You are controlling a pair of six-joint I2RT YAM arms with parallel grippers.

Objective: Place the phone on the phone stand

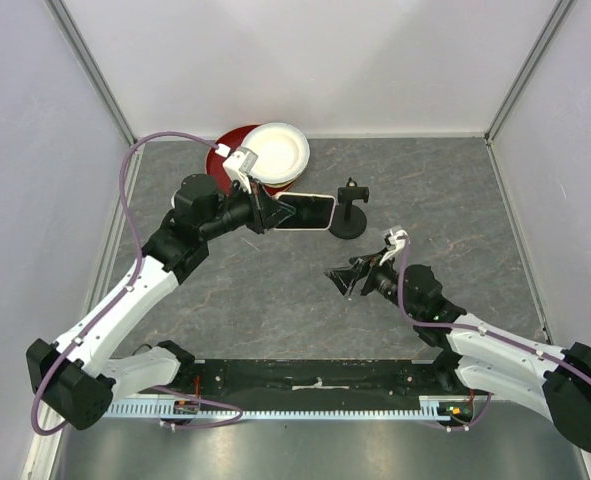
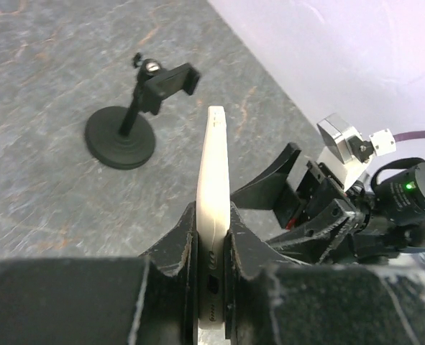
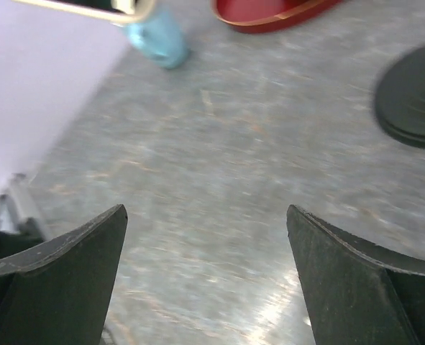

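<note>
My left gripper (image 1: 272, 212) is shut on the phone (image 1: 307, 212) and holds its near end above the table. The phone lies flat in the top view, screen up, its far end just left of the phone stand (image 1: 350, 212). In the left wrist view the phone (image 2: 216, 180) stands edge-on between the fingers (image 2: 180, 251), and the stand (image 2: 129, 126) is ahead to the left, upright, with its bracket bare. My right gripper (image 1: 341, 278) is open and empty, low over the table in front of the stand. Its view shows the stand's base (image 3: 412, 97) at the right edge.
A white plate (image 1: 278, 152) rests on a red plate (image 1: 221, 152) at the back, behind the left gripper. The red plate (image 3: 270, 14) and a teal object (image 3: 158, 36) show in the right wrist view. Walls enclose the table on three sides.
</note>
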